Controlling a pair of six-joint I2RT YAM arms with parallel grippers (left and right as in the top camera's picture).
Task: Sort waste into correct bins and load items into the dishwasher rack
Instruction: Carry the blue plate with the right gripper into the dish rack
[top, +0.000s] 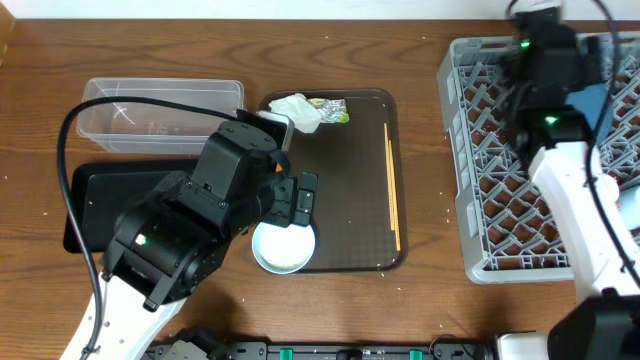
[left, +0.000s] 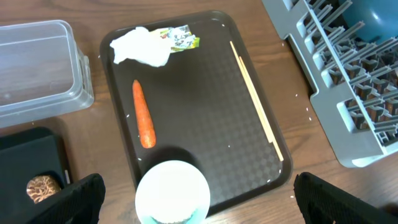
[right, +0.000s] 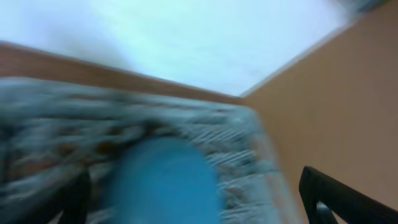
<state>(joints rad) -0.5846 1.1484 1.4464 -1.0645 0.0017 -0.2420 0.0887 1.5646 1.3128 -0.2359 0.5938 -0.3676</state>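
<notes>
Currently: left gripper (top: 296, 197) spread, empty, above white bowl (top: 283, 248); bowl-loading step. Also spread: right gripper (right: 196, 199) over rack (top: 480, 150); blurred blue mass, probably plate (right: 161, 180). Next: descend, pinch bowl rim.

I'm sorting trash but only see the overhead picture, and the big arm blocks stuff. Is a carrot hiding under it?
Observer: Yes. The left wrist view shows an orange carrot lying on the brown tray, between the napkin and the white bowl.
Operator: Anything in the black tray?
Observer: A brown food lump sits in the black tray.
Operator: Is the left gripper holding something?
Observer: No, the left gripper is open, jaws wide apart, holding nothing.
</notes>
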